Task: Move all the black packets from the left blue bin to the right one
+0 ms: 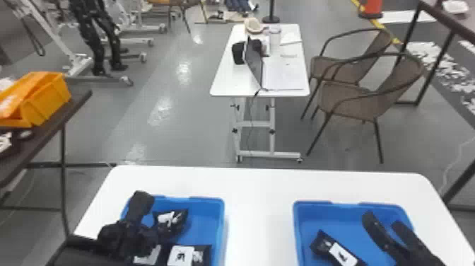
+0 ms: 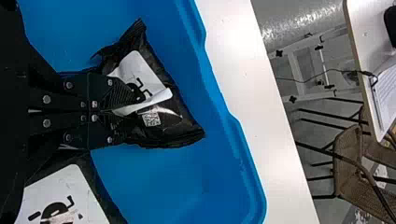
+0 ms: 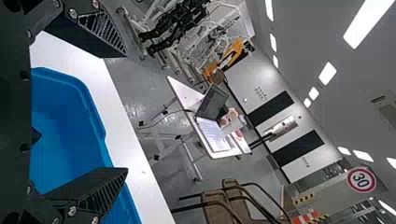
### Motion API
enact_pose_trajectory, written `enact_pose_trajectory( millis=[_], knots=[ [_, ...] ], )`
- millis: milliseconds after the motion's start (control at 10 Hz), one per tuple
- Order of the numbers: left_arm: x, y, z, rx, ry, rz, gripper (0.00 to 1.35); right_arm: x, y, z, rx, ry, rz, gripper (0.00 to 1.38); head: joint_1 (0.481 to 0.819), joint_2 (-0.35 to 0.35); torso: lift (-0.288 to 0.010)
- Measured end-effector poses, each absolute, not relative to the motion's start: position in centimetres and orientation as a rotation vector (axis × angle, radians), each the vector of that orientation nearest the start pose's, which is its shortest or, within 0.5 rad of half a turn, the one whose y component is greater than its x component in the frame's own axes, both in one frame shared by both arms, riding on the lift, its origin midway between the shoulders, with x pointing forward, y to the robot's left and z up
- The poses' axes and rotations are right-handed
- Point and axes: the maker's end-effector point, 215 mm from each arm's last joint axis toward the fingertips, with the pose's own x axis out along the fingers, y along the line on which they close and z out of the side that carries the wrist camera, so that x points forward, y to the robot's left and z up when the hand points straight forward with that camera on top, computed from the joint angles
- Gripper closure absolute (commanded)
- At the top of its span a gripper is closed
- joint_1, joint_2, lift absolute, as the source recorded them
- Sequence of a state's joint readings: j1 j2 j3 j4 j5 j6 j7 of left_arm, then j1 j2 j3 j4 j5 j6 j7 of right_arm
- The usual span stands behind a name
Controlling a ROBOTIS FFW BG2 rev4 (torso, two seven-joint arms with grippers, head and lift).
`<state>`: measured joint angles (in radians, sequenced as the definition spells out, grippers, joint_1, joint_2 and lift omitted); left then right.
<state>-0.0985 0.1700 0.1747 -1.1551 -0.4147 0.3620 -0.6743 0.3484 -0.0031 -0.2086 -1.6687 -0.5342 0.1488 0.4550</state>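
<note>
Right, left hand (image 1: 160, 228) is in the left blue plastic bin (image 1: 208, 202), pinching a black glossy packet with a white label (image 1: 171, 218). Left wrist view: the left hand (image 2: 131, 113) has its fingers pressed together on the packet's near side; a flap of the label sticks up by the fingertips. Packet is inside the bin, near the far wall.

Two more in the same bin: a black packet with a square white label (image 1: 191, 255), lying nearer the robot, and a partly covered black packet (image 1: 147, 256) next to it, under the left arm.

Right hand (image 1: 384, 220) is over the right blue plastic bin (image 1: 296, 226), fingers spread. Right wrist view agrees: right hand (image 3: 126, 112) has a wide gap between fingertips, nothing pinched. One black packet with a white rectangular label (image 1: 335, 249) lies at an angle in that bin, to the left of the right hand.

Both bins sit on the white table with rounded corners (image 1: 259, 187), side by side, apart. Beyond it: a smaller white wheeled table (image 1: 226, 83) with an open dark laptop (image 1: 254, 62), two brown wicker armchairs (image 1: 357, 100) beside it.
</note>
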Motion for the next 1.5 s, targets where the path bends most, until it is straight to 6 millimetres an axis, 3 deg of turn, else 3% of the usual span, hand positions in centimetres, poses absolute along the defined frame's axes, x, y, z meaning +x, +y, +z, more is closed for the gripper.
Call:
enact_pose_trajectory(
  millis=[200, 500, 700, 1000, 1200, 1500],
  knots=[
    [50.4, 29.9, -56.9, 0.252, 0.721, -0.438, 1.22, 45.3, -24.5, -45.7, 0.564, 0.209, 0.219, 0.15, 0.695, 0.074, 0.0],
    [51.0, 21.7, -50.3, 0.234, 0.56, -0.571, 1.22, 45.8, -24.2, -44.7, 0.561, 0.188, 0.241, 0.15, 0.695, -0.026, 0.0],
    [52.1, 16.7, -47.0, 0.238, 0.488, -0.675, 1.22, 47.3, -23.7, -42.6, 0.54, 0.145, 0.284, 0.15, 0.695, -0.07, 0.0],
    [55.8, 11.3, -42.0, 0.447, 0.391, -0.82, 1.22, 50.8, -22.8, -39.3, 0.483, 0.086, 0.341, 0.14, 0.695, -0.113, 0.0],
    [57.4, 8.0, -40.1, 0.544, 0.334, -0.887, 1.22, 52.6, -21.0, -37.8, 0.495, 0.061, 0.39, 0.15, 0.695, -0.128, 0.0],
    [57.8, 2.6, -38.2, 0.554, 0.246, -0.988, 1.22, 54.2, -18.0, -36.3, 0.542, 0.039, 0.447, 0.15, 0.695, -0.144, 0.0]
  ],
)
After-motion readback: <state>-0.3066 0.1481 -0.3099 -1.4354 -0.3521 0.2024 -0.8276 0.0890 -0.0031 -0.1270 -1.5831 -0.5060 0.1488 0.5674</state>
